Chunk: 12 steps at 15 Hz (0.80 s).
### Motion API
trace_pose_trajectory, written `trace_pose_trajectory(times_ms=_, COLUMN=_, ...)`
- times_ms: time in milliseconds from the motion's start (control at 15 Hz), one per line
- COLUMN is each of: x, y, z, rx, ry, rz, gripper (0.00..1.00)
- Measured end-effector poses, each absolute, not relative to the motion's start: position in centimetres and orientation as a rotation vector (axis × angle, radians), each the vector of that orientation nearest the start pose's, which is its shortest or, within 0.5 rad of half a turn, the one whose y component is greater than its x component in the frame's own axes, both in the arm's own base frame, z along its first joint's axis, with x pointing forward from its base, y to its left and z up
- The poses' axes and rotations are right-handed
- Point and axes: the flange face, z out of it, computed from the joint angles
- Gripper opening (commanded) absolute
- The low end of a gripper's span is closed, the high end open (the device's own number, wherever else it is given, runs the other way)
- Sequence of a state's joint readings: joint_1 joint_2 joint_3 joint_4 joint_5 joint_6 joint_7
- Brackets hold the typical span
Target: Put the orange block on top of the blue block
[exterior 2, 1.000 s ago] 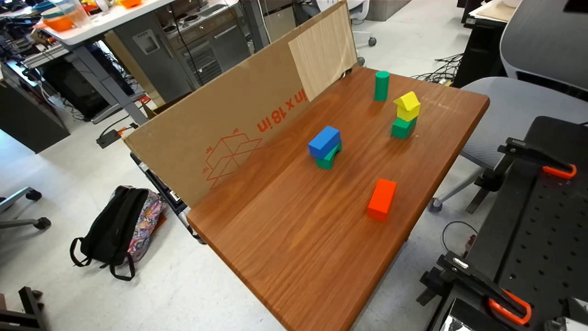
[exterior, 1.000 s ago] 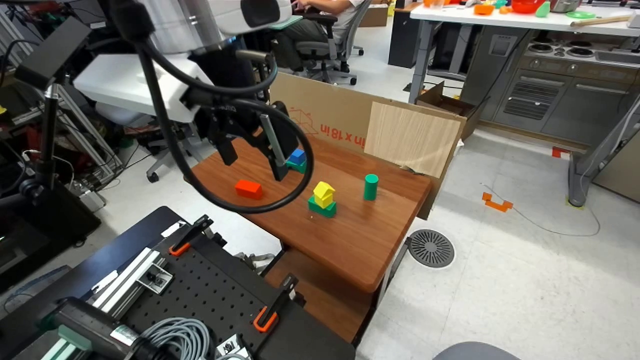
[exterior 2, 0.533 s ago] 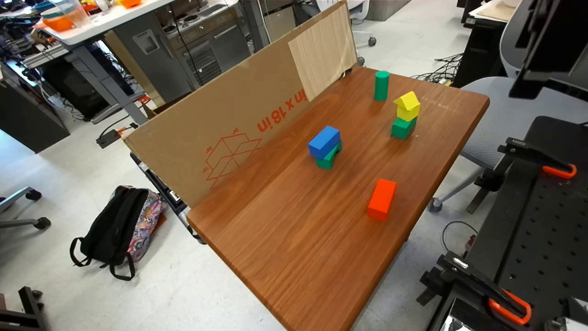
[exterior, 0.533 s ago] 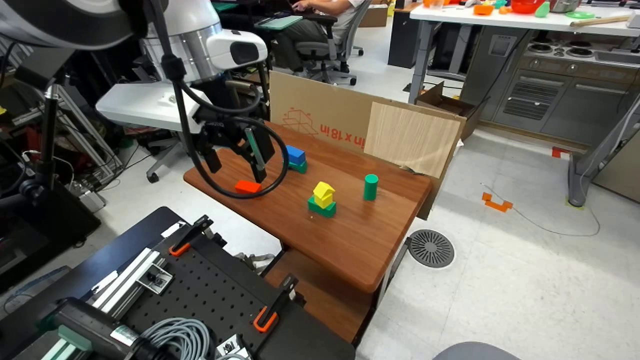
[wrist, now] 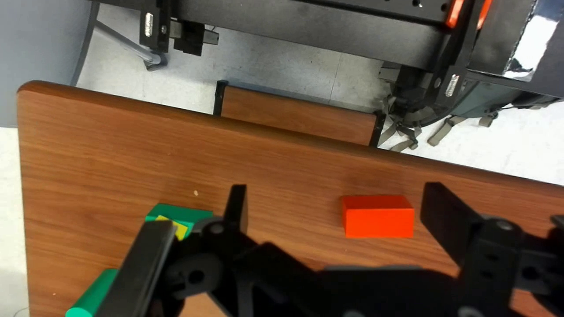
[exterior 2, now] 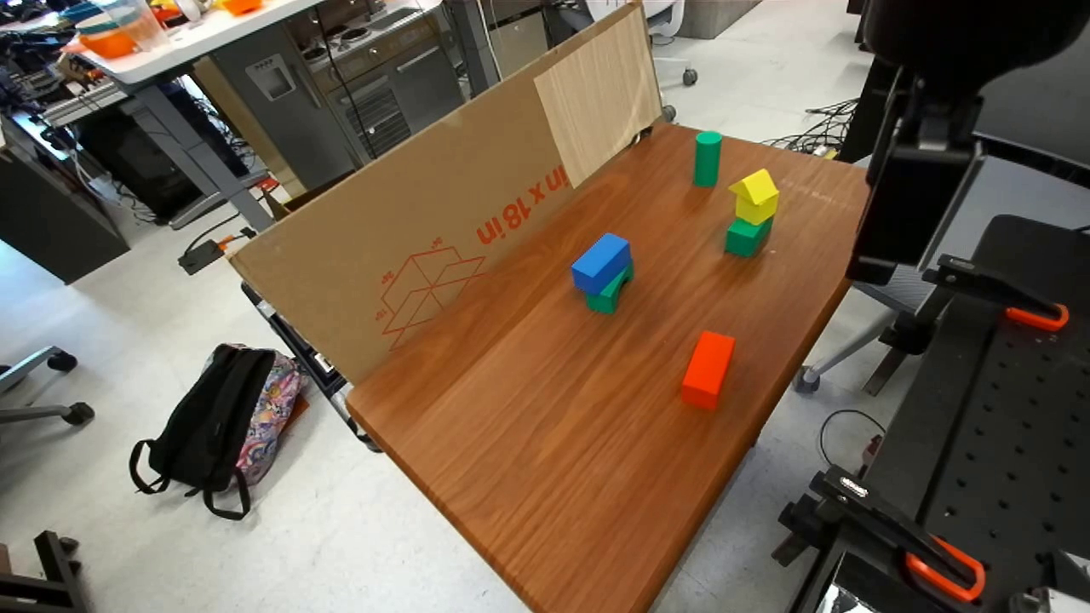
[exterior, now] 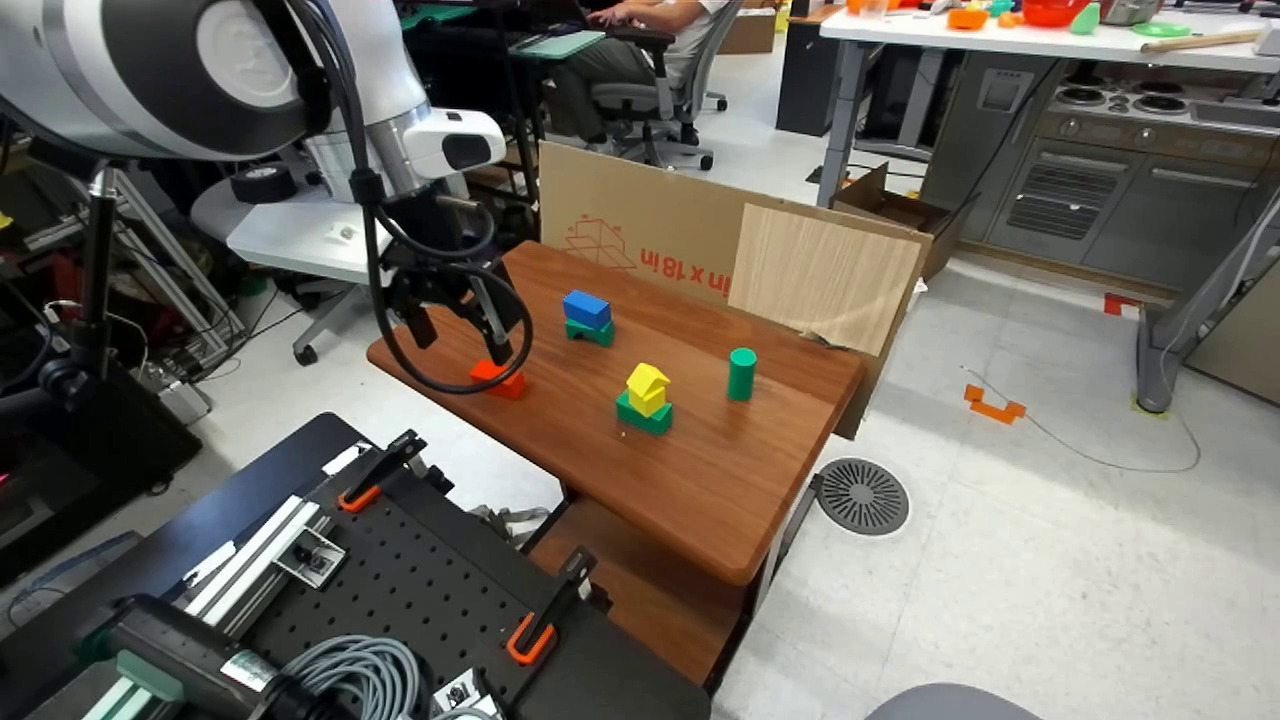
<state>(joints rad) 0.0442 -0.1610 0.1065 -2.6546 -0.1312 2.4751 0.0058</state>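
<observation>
The orange block lies flat near the table's front edge, partly behind my gripper's finger and cable in this exterior view. It shows whole in an exterior view and in the wrist view. The blue block sits on a green arch block toward the cardboard; both also show in an exterior view, the blue block on top. The blue block is out of the wrist view. My gripper is open and empty, above the table. In the wrist view the orange block appears between its fingers, nearer the right one.
Yellow blocks stand stacked on a green block, with a green cylinder beyond. A cardboard panel walls the table's back edge. A black perforated platform with clamps lies beyond the front edge.
My gripper has moved down and leftward in an exterior view, closer to the orange block. The arm has entered the other exterior view from the upper right. The blocks have not moved.
</observation>
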Motion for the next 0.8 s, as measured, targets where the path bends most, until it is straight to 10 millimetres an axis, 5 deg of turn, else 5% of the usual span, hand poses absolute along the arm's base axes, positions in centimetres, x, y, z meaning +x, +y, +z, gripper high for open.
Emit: trace_pose_trajectory(times_ms=800, x=44.0, y=10.3, z=22.9, rx=-3.223, ry=-0.415, rz=0.102, gripper=1.0)
